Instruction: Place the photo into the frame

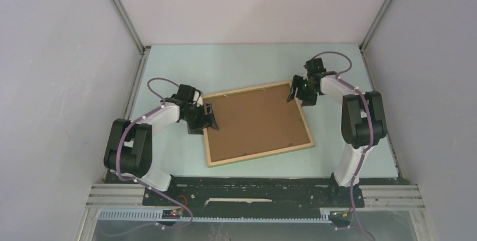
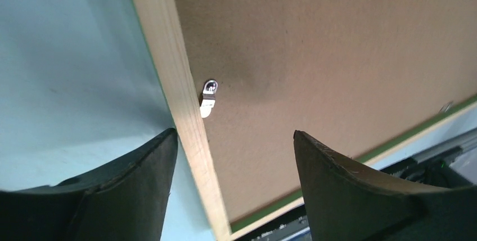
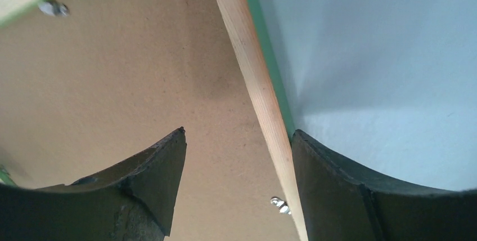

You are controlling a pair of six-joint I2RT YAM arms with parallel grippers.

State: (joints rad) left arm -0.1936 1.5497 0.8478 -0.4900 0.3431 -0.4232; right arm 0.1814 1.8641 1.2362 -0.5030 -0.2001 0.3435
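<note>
Your left claw [image 2: 233, 133] hangs spread apart over the left rail of the frame [image 1: 261, 154]. Your right claw [image 3: 238, 131], also apart, straddles the right rail. The frame lies flat on the table [image 1: 242, 63], brown board [image 1: 256, 120] facing up.

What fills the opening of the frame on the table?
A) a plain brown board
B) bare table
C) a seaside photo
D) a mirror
A: the frame lies pale-wood side up, and a plain brown board covers the whole opening inside its rails.
</note>
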